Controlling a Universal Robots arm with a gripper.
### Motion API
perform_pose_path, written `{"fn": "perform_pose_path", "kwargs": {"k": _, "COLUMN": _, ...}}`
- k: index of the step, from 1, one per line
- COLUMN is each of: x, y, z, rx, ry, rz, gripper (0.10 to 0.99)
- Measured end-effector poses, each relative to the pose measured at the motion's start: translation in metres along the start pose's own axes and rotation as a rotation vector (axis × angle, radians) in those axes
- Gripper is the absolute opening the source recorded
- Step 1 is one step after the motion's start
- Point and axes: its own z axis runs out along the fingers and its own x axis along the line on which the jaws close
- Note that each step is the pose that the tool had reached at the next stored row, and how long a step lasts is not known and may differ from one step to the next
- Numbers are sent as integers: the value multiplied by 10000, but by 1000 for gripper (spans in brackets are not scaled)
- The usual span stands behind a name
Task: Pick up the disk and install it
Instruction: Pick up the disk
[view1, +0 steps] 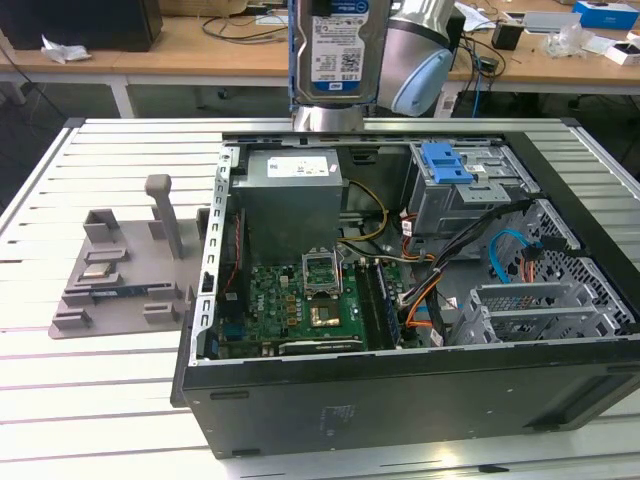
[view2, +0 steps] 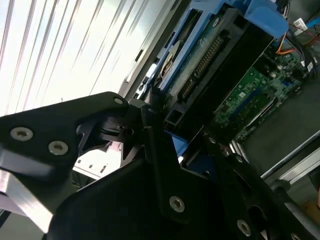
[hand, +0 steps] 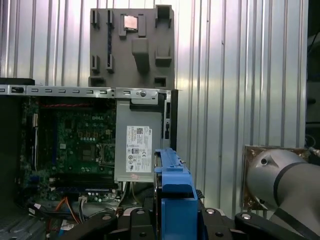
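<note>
Status: disk is off the tabletop and gripped in the claw, which is closed on one short end. Install not yet done.

Posn rel. to the open PC case: disk hangs above the case's far wall, over the PSU. Long axis approx. vertical, so the disk runs straight out from the claw toward the case interior.

Inside the case the drive cage w/ blue latch sits beside the PSU, toward the exterior view's right. Disk judged offset sideways from it, not above it.

Views:
- Exterior view gives the white-and-blue label face.
- Second wrist view gives the board side w/ connectors.
- First wrist view gives the disk edge-on, blue carrier frame foremost, w/ PSU sticker and motherboard beyond.

Outside the case, on its PSU side, lies a grey fixture.
</note>
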Motion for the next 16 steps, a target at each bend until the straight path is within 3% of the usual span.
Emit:
{"fn": "perform_pose_path", "kwargs": {"k": 3, "x": 6, "y": -158, "z": -4, "rx": -15, "ry": 1, "rz": -1, "gripper": 369}}
{"fn": "perform_pose_path", "kwargs": {"k": 6, "x": 15, "y": -393, "z": -7, "rx": -33, "ry": -1, "rz": 0, "gripper": 369}}
{"fn": "perform_pose_path", "kwargs": {"k": 10, "x": 20, "y": -567, "z": -8, "rx": -44, "ry": 1, "rz": 1, "gripper": 369}}
{"fn": "perform_pose_path", "kwargs": {"k": 16, "x": 21, "y": -574, "z": -7, "rx": -44, "ry": -1, "rz": 8, "gripper": 369}}
